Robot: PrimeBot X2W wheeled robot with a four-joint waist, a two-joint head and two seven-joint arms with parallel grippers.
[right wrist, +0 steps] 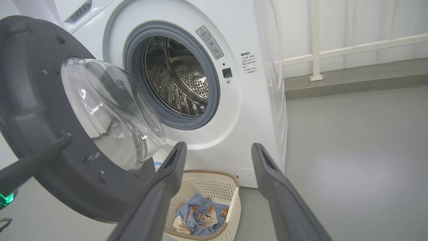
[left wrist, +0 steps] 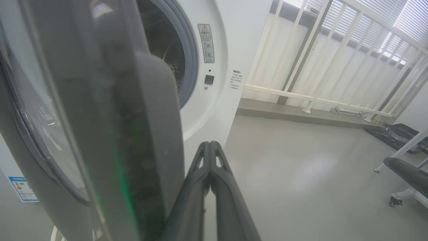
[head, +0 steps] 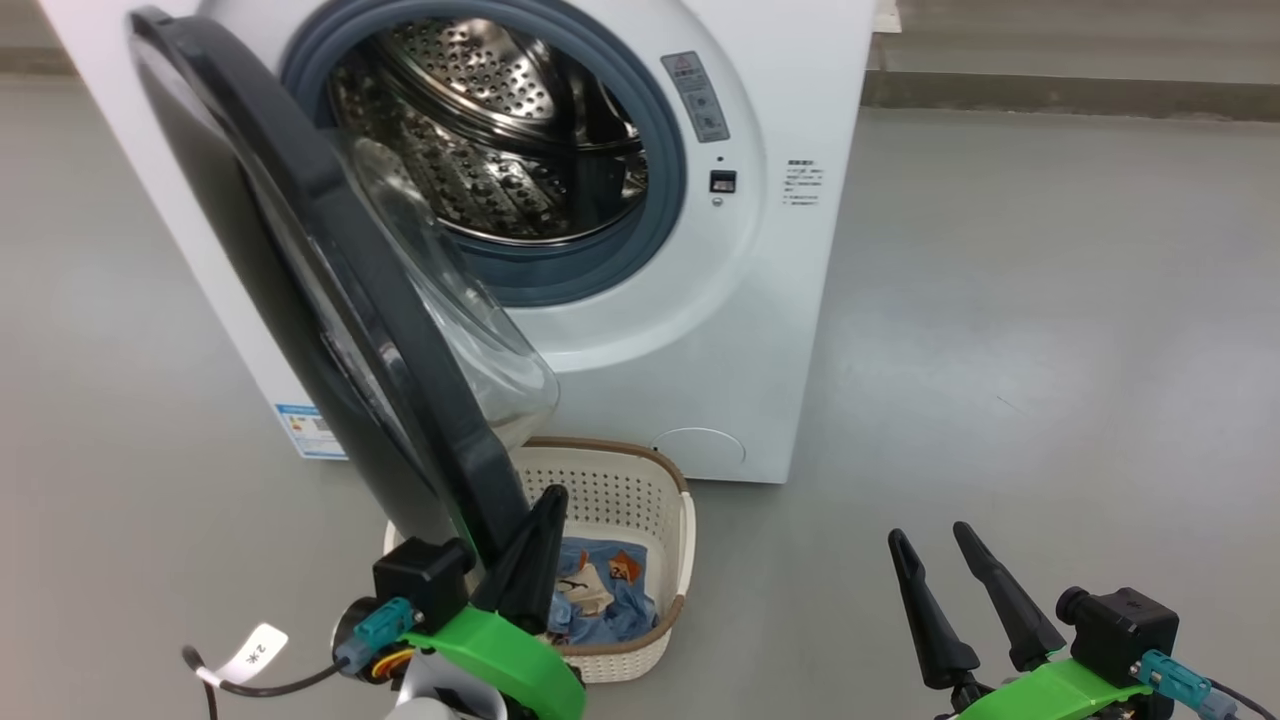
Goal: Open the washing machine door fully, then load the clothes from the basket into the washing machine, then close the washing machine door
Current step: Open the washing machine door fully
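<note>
Grey floor. Washing machine door: stiff, hinged, glossy rim likely slippery; push at free edge. Left end effector closed beside rim; right end effector open, empty.

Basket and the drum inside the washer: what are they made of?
The basket looks like matte cream plastic, with neat rows of punched holes and a brown woven-look rim. The drum is probably shiny steel: silvery, dotted with holes, glinting with reflections.

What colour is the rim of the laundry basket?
Brown woven-look rim on the cream-white basket, clearest in the right wrist view.
</note>
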